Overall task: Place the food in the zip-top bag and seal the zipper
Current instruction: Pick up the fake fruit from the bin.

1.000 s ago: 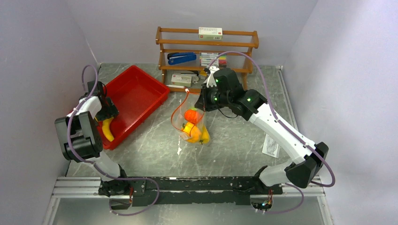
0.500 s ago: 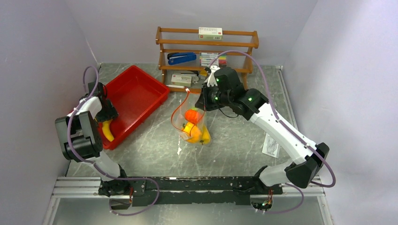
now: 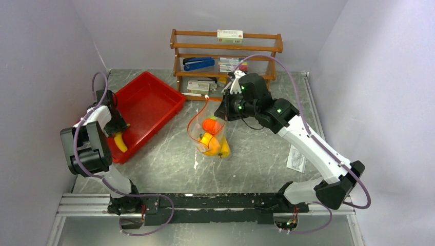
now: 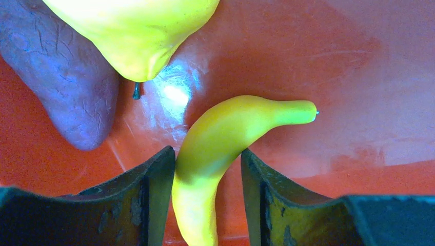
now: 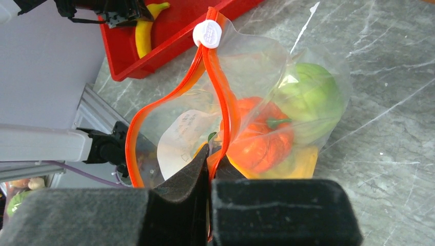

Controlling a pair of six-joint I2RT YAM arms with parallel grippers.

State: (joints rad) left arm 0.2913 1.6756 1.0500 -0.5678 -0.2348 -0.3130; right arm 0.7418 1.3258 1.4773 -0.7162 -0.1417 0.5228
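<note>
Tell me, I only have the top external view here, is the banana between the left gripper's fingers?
Observer: Yes. In the left wrist view the banana lies between the fingers of the left gripper, which sit close on both sides. I cannot tell whether they press it.
Operator: Anything else in the tray?
Observer: A yellow pear and a purple piece lie on the red tray beyond the banana.
Operator: And the right gripper's hold?
Observer: The right gripper is shut on the zipper. The zip-top bag gapes open, with its white slider at the far end.
</note>
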